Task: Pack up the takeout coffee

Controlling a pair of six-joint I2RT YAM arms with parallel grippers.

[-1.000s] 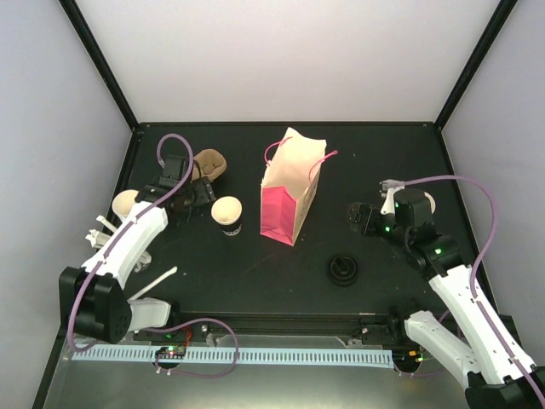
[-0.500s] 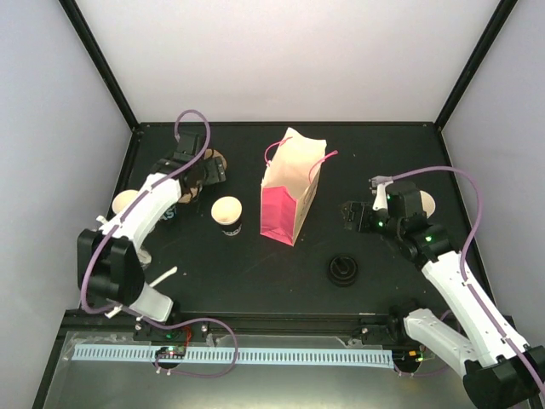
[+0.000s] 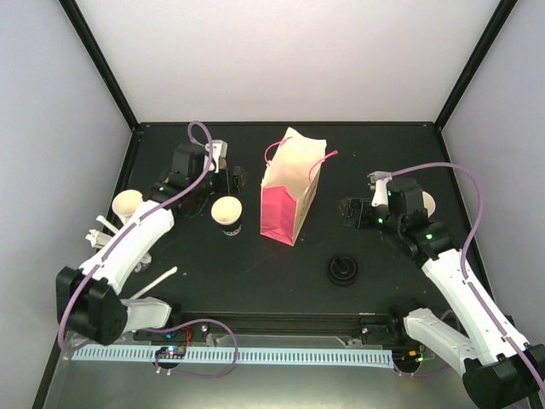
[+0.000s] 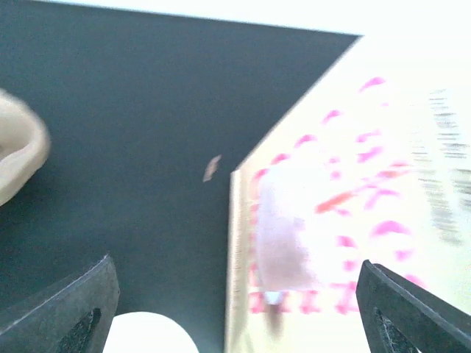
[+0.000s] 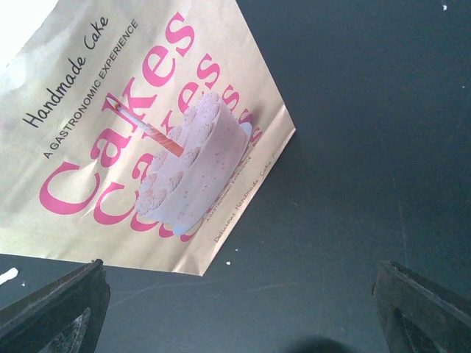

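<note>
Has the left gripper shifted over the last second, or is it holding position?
Yes. In the top view the left gripper has swung rightward, closer to the paper bag, from left of the coffee cup to just behind it.

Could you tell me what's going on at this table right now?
Two arms are set to pack takeout coffee, and neither holds anything. The left gripper is open at the back left, beside the bag, with a cup just in front of it. The right gripper is open too and faces the bag's printed side. A second cup stands at the left edge, and a third cup is partly hidden behind the right arm.
</note>
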